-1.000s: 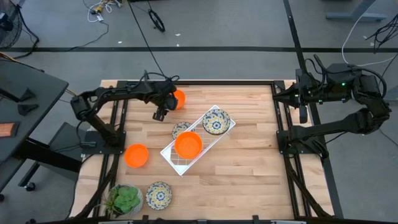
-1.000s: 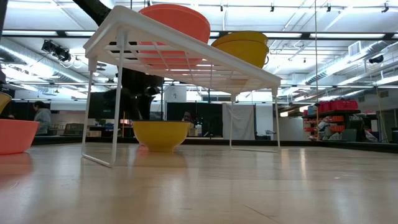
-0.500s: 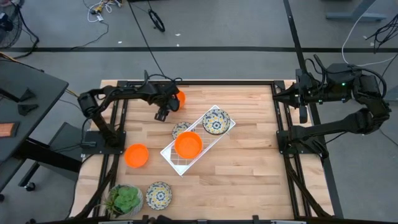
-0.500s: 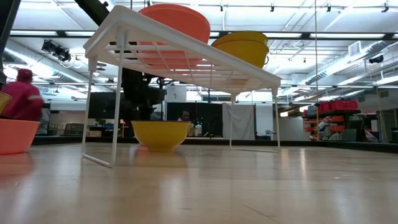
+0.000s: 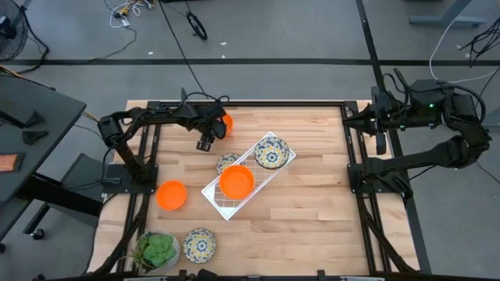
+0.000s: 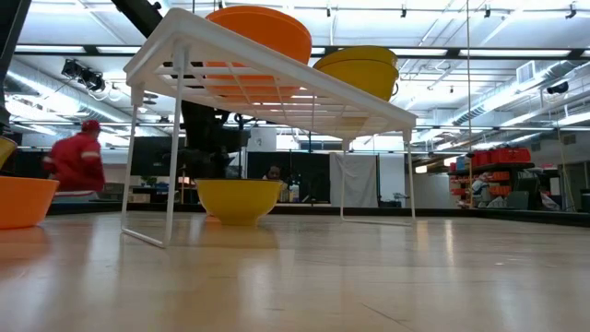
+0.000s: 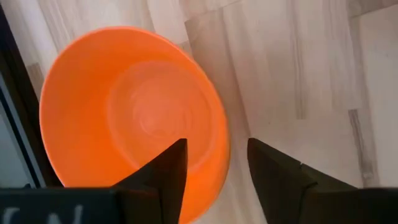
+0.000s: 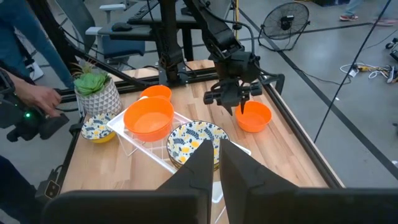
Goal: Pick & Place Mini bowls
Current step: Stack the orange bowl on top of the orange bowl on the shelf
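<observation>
High view, left gripper [image 5: 205, 144]: over the far-left part of the wooden table [image 5: 312, 203], just beside an orange mini bowl [image 5: 225, 124].
High view, right arm: folded back off the table's right edge, its gripper [image 5: 380, 145] waiting there.
High view, rack: the white wire rack [image 5: 226, 205] lies diagonally mid-table, carrying an orange bowl [image 5: 236, 181] and a floral bowl [image 5: 271, 152].
High view, other bowls: a floral one [image 5: 227, 162] against the rack's left side, an orange one [image 5: 171, 195] near the left edge, a floral one [image 5: 200, 244] at the near edge beside the potted plant [image 5: 157, 251].
Low view: the rack [image 6: 267, 74] stands over a yellow-looking bowl [image 6: 240, 198].
Left wrist view: the fingers [image 7: 166, 180] stand apart, straddling the rim of the orange bowl [image 7: 124, 106], one inside, one outside; not clamped.
Right wrist view: the dark fingers [image 8: 193, 171] lie nearly together, holding nothing.
</observation>
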You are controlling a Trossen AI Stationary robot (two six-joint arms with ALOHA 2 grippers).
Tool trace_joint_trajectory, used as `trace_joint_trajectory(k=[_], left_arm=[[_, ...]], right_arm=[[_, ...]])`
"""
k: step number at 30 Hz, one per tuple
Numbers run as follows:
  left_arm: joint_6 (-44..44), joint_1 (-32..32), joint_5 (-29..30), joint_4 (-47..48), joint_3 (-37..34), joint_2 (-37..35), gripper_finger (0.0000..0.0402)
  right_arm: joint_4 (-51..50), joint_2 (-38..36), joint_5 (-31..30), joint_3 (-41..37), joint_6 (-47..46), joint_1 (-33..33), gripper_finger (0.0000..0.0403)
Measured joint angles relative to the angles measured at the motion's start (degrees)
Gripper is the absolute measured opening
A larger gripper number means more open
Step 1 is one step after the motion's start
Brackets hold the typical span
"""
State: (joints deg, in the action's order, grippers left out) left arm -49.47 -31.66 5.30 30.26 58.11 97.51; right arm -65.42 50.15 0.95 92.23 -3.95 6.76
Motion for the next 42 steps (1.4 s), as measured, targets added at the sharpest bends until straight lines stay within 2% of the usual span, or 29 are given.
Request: trace_joint_trajectory(k=[9,16,25,30,42], left_arm=[[0.8,0.0,1.5,0.1,0.0,0.0,0.0082],[1.0,0.0,0.2,2.0,0.0,-0.1,0.0009],[2.7,0.0,-0.1,3.1,0.1,-0.1,0.0005],[4.2,-0.1,0.8,8.8,2.1,-0.6,0.0004],[5.5,0.5,3.5,16.7,9.2,-7.3,0.0002]], right_arm=[[0.0,0.0,0.0,0.0,0.0,0.0,0.0032],[0.0,0.0,0.0,0.0,0.0,0.0,0.0032],[0.0,0.0,0.0,0.0,0.0,0.0,0.0032],[0.0,0.0,0.0,0.0,0.0,0.0,0.0032],[0.0,0.0,0.0,0.0,0.0,0.0,0.0032]])
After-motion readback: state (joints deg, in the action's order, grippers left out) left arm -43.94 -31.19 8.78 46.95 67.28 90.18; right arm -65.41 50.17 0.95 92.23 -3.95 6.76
